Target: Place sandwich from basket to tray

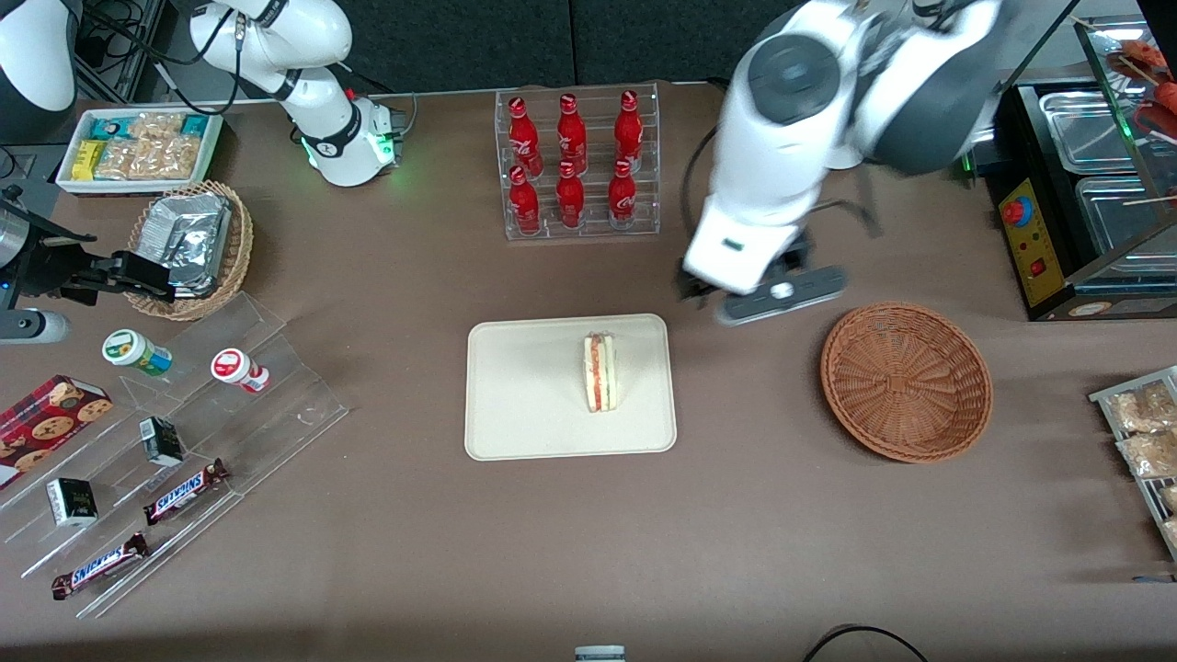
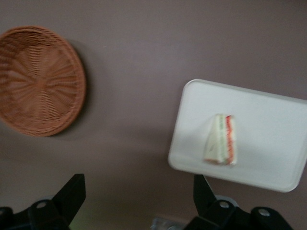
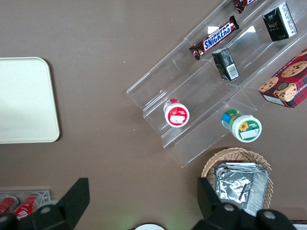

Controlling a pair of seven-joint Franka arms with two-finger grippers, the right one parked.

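1. The sandwich (image 1: pixel 600 372) lay on the tray (image 1: pixel 515 405), in the half of the tray nearer the working arm's end of the table. Its red and green filling stripe faced up.

2. The basket (image 1: pixel 906 382) stood empty and well apart from the tray, toward the working arm's end. Judged from that, the transfer looked done.

3. The gripper (image 1: pixel 759 296) hung above bare table between the tray and the basket, farther from the front camera than either. In the wrist view its two fingers (image 2: pixel 72 194) were spread wide, with nothing between them.

4. In the front view the sandwich lay at about 8 o'clock from the gripper, and the basket at about 4 o'clock. The sandwich looked slightly the nearer of the two.

5. In the front view the sandwich's long axis ran from 12 to 6 o'clock, roughly parallel to the tray's short sides. In the wrist view the wedge (image 2: pixel 220 140) also stood close to 12-to-6, while the tray (image 2: pixel 273 115) sat slightly rotated.

6. My judgement: any coming move turned on clearance, not on a grasp. A retreat toward 12 or 1 o'clock in the front view would have kept the arm off both tray and sandwich.
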